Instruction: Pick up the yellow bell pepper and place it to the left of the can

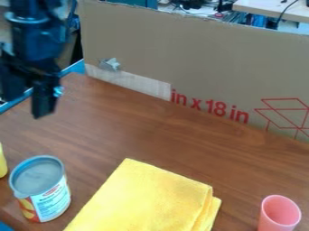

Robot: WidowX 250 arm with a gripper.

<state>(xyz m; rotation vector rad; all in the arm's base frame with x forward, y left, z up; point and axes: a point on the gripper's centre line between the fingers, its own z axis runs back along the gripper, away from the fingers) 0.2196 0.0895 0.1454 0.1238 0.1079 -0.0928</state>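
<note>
Camera view: the folded yellow cloth [147,198] lies flat on the bench [163,135], doubled over itself, probably to keep it compact. Left of the cloth stands a food can [45,194], upright on its base, which presumably keeps it steady; right of the cloth is a pink cup [278,214], its mouth upward, likely for the same reason. Beyond the cloth, a cardboard panel [211,63] stands on edge, perhaps to screen off the clutter behind. The black gripper [43,106] hangs beyond the cloth and to its left, over the bench's far left part, apart from the can, the nearest of the small things; it touches none of them. Whether its jaws are spread or pressed together, I cannot tell. Counted: one cloth, one can, one cup, one panel, one gripper, and, cut off left of the cloth, one yellow object [2,163] and one blue object [5,227]
</note>
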